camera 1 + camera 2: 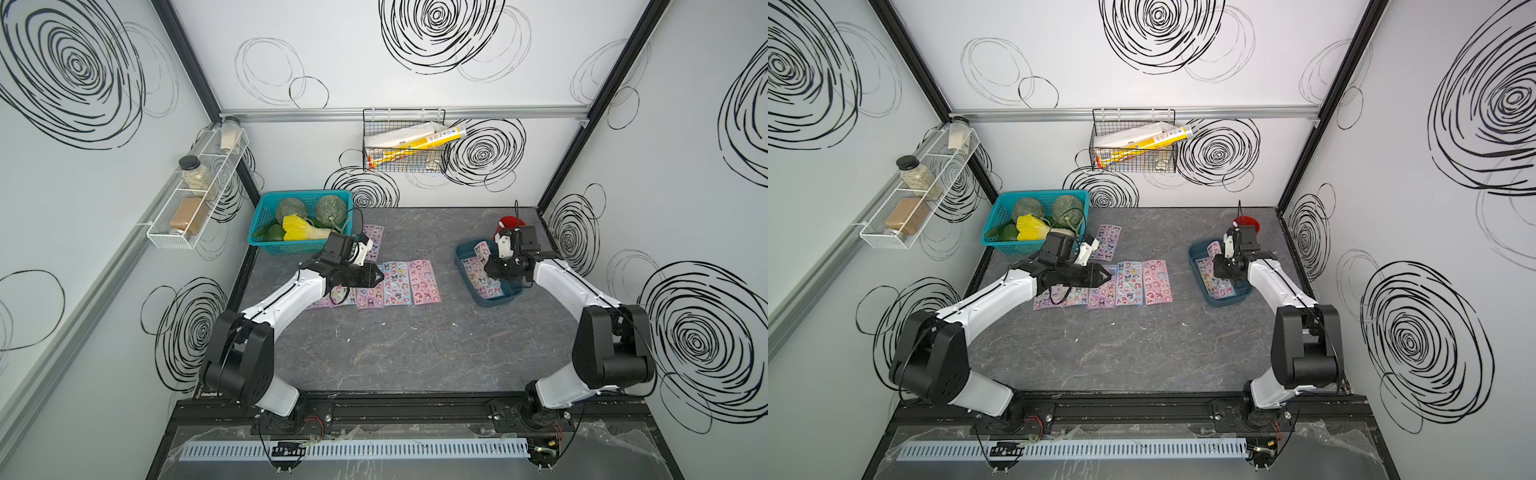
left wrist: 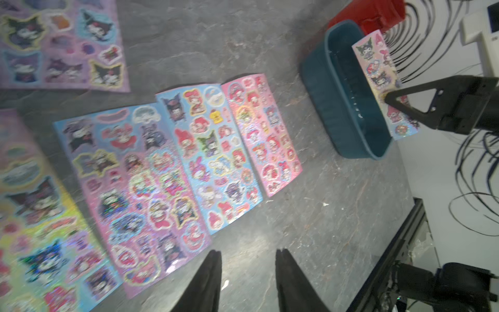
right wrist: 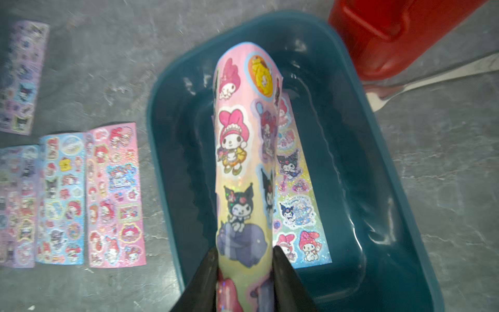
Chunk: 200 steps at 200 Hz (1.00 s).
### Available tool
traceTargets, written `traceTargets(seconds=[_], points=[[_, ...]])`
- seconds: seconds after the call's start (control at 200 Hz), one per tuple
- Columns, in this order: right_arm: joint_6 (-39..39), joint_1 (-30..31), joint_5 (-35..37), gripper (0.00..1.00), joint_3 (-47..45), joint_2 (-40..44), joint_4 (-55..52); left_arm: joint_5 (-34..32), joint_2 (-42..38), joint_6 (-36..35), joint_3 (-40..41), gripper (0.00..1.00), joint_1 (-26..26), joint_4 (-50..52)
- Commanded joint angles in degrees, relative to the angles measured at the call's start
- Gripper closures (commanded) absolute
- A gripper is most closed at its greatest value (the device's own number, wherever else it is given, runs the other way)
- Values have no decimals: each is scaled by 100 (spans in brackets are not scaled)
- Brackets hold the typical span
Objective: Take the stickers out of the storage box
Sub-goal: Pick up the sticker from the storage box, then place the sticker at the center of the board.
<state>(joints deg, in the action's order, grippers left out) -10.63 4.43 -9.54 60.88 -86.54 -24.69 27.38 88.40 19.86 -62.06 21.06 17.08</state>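
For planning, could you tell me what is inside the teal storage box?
A flat sticker sheet lies in the storage box; the right gripper pinches a curled sheet above it. Anything underneath is hidden.

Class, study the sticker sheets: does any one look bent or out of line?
Yes. The sheet pinched by the right gripper over the teal box is bowed into an arch, not flat. A lilac sheet lies apart from the row, near the blue basket.

The grey tabletop (image 1: 415, 353) is carrying a row of stickers (image 1: 424, 282) lying flat, side by side, near its middle. One more sheet (image 1: 376, 235) is lying apart beside the basket (image 1: 305, 194). The box (image 1: 496, 300) is sitting toward the right edge, near the red cup (image 1: 505, 221).
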Motion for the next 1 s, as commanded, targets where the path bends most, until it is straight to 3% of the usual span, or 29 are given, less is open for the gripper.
traceTargets(seconds=[0.0, 0.255, 0.576, 0.996], points=[[-112, 23, -481, 66, -179, 423, 111, -26, 201, 800, -473, 61, 413, -691], [-241, 23, -1695, 66, -606, 1297, 364, -15, 636, 2227, -1101, 61, 1166, -2088], [-874, 23, -3340, 66, -1017, 1926, 818, 210, 1299, 3239, -1308, 60, 1645, -3393], [-1486, 20, -4307, 65, -1157, 1843, 1435, 253, 1488, 3304, -1483, 57, 1768, -3743]])
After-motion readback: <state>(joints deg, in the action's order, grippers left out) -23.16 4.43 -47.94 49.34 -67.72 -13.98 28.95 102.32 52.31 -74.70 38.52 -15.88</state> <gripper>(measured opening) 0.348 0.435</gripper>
